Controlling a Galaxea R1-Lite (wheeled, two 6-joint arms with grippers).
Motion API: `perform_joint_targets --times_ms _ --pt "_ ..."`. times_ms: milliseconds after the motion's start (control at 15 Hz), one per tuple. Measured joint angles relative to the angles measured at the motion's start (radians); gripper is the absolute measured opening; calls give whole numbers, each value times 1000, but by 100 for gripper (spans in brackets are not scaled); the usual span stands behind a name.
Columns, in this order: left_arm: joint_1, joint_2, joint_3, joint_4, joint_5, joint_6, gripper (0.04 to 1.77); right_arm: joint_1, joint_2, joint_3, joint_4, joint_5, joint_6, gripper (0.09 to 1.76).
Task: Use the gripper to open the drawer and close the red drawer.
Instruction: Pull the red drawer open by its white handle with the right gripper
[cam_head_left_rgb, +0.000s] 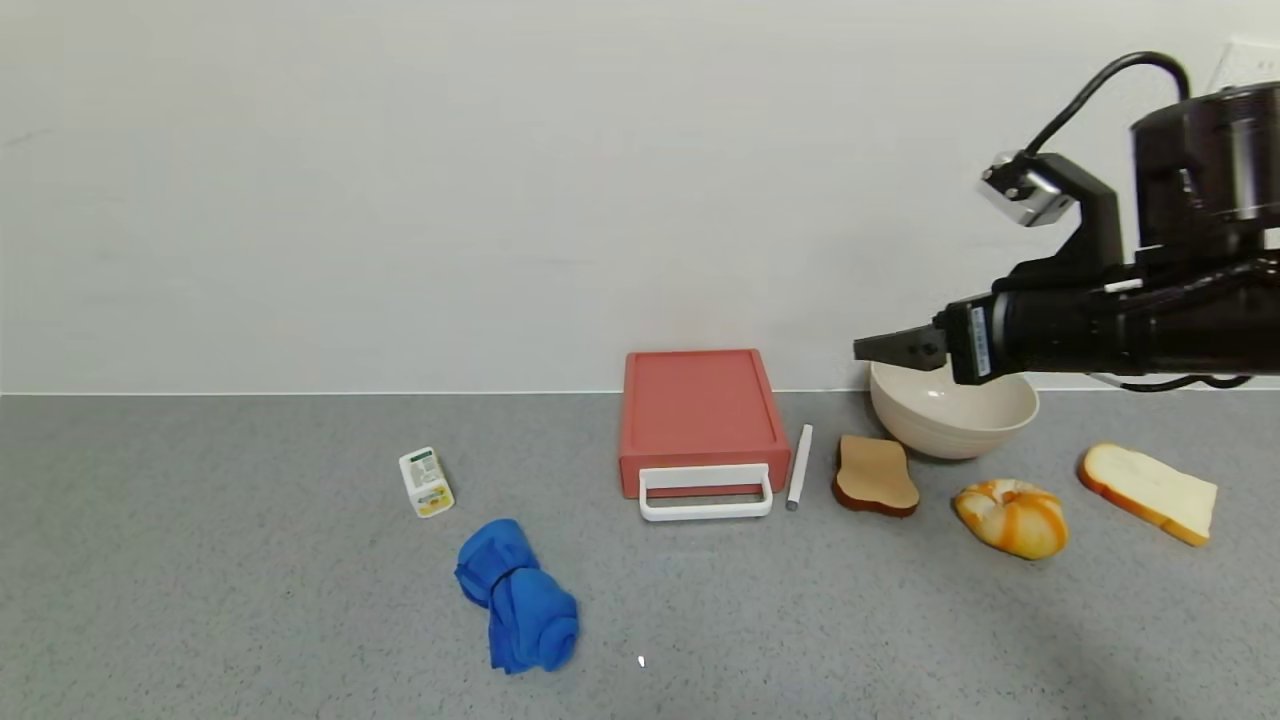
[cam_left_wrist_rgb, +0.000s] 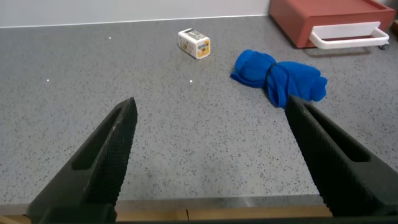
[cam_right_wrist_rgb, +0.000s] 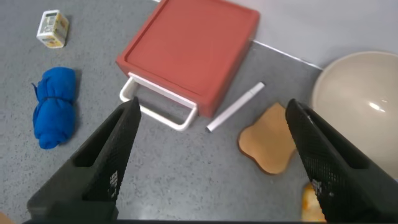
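Observation:
The salmon-red drawer (cam_head_left_rgb: 700, 410) lies at the table's middle near the back wall, with its tray pushed in and its white loop handle (cam_head_left_rgb: 705, 495) facing the front. It also shows in the right wrist view (cam_right_wrist_rgb: 189, 50) and the left wrist view (cam_left_wrist_rgb: 323, 15). My right gripper (cam_head_left_rgb: 865, 348) hangs high above the beige bowl (cam_head_left_rgb: 950, 415), to the right of the drawer, open and empty (cam_right_wrist_rgb: 212, 106). My left gripper (cam_left_wrist_rgb: 210, 102) is open and empty, well above the table's front edge, left of the drawer, out of the head view.
A white stick (cam_head_left_rgb: 799, 466) lies along the drawer's right side. A brown toast slice (cam_head_left_rgb: 875, 475), a glazed bun (cam_head_left_rgb: 1012, 515) and a white bread slice (cam_head_left_rgb: 1148, 492) lie to the right. A blue cloth (cam_head_left_rgb: 515, 595) and a small white box (cam_head_left_rgb: 426, 482) lie to the left.

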Motion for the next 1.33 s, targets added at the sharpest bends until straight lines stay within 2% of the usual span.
perform_joint_targets --times_ms 333,600,933,1333 --pt "0 0 0 0 -1 4 172 80 139 -89 16 0 0 171" --pt "0 0 0 0 -1 4 172 129 194 -194 191 0 4 171" --pt "0 0 0 0 -1 5 172 191 280 -378 444 -6 34 171" --pt "0 0 0 0 -1 6 172 266 402 -497 511 -54 34 171"
